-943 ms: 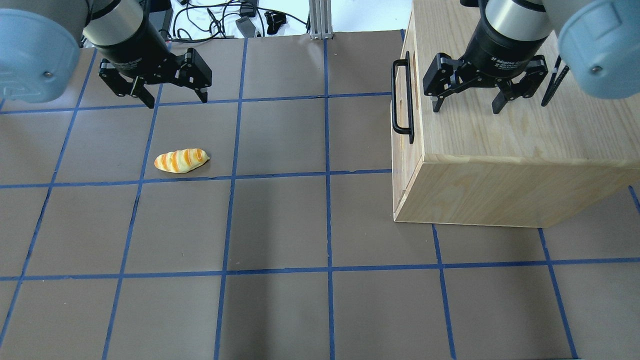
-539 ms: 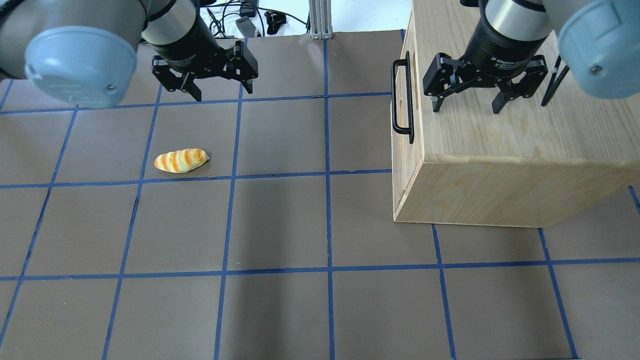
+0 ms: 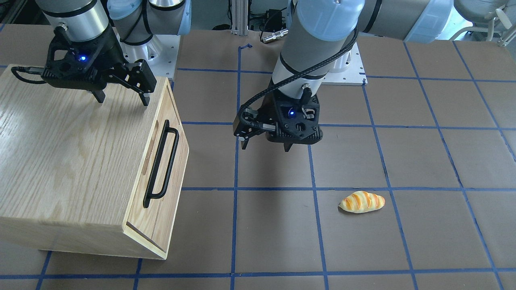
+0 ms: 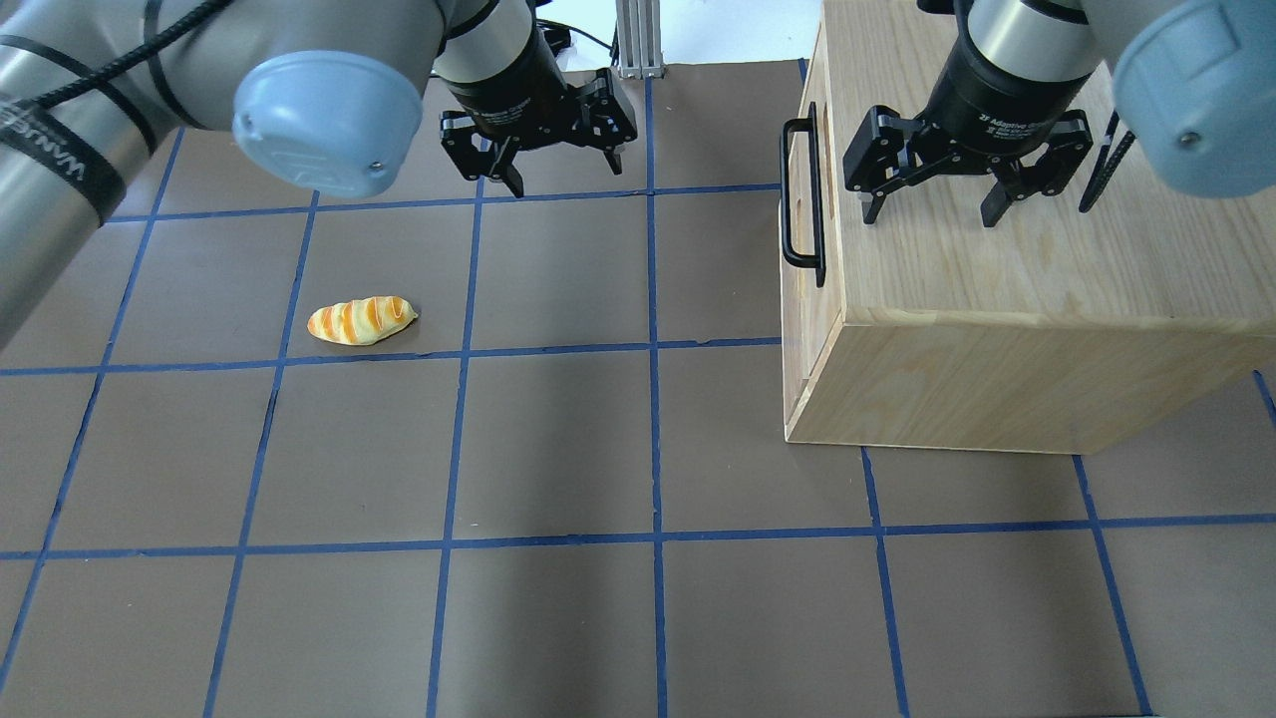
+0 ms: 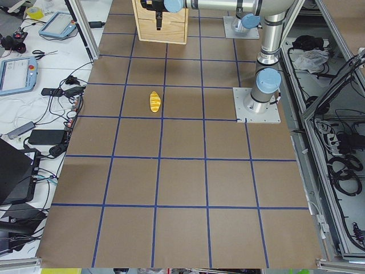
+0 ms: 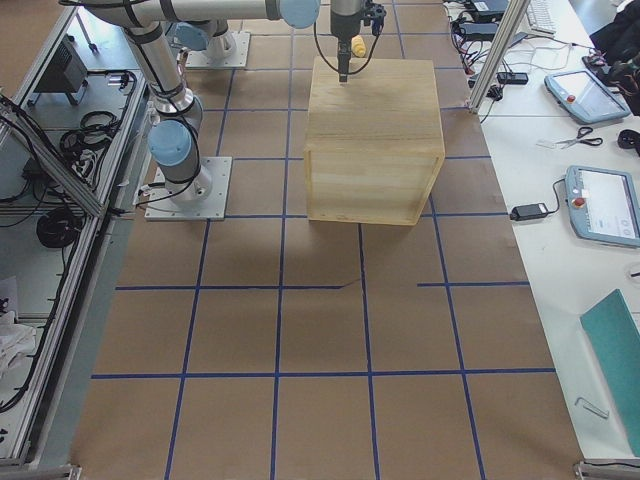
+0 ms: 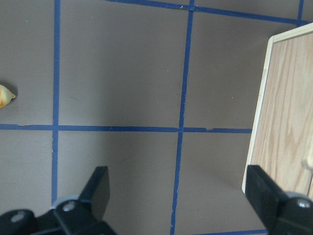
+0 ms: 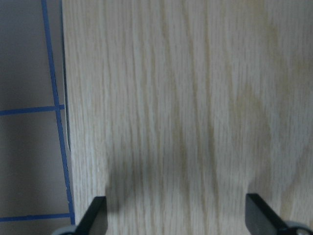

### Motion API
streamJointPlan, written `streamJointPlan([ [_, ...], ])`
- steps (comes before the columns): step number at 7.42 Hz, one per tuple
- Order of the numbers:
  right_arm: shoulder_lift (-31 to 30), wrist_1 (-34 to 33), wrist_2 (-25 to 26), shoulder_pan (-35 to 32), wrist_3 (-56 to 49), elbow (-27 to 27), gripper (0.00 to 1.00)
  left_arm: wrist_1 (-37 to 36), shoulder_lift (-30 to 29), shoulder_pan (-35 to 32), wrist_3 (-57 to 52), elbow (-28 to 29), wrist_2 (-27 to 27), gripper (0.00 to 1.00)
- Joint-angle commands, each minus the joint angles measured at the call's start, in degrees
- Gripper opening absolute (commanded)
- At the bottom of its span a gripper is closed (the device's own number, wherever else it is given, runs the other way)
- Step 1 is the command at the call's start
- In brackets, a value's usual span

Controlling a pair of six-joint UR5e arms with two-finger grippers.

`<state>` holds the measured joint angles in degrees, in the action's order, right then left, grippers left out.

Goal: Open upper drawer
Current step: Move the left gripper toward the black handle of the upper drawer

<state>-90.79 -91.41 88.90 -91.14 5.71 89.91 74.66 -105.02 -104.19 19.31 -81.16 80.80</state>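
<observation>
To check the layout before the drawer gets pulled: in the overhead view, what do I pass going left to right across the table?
Bread roll → left pincer → upper drawer handle → right pincer

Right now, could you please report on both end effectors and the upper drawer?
Left end effector open, empty, over the table. Right end effector open above cabinet top. Upper drawer shut, handle untouched. Bread roll aside, not in the way.

Robotics lab | grid-taped table (image 5: 182, 182) | teach pendants (image 6: 603, 207) | loose cables (image 5: 340, 166)
</observation>
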Motion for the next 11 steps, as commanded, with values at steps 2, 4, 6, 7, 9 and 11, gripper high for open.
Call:
streamJointPlan([
  [2, 0.00, 0.00, 0.05, 0.00, 0.00, 0.00, 1.00, -0.30, -4.57, -3.56, 3.28, 3.72, -0.38, 1.00],
  [4, 0.00, 0.00, -0.04, 0.00, 0.00, 0.00, 1.00, -0.56, -5.81, -4.35, 3.37, 4.42, -0.47, 1.00],
  [6, 0.00, 0.00, -0.04, 0.00, 0.00, 0.00, 1.00, -0.74, -6.25, -6.27, 3.98, 5.56, -0.38, 1.00],
  [7, 0.00, 0.00, 0.05, 0.00, 0.00, 0.00, 1.00, -0.83, -7.12, -7.15, 5.73, 6.35, -0.38, 1.00],
  [9, 0.00, 0.00, -0.04, 0.00, 0.00, 0.00, 1.00, -0.74, -7.92, -7.60, 5.48, 6.62, -0.38, 1.00],
  [11, 0.00, 0.00, -0.04, 0.00, 0.00, 0.00, 1.00, -1.44, -8.88, -8.39, 5.65, 6.97, -0.56, 1.00],
])
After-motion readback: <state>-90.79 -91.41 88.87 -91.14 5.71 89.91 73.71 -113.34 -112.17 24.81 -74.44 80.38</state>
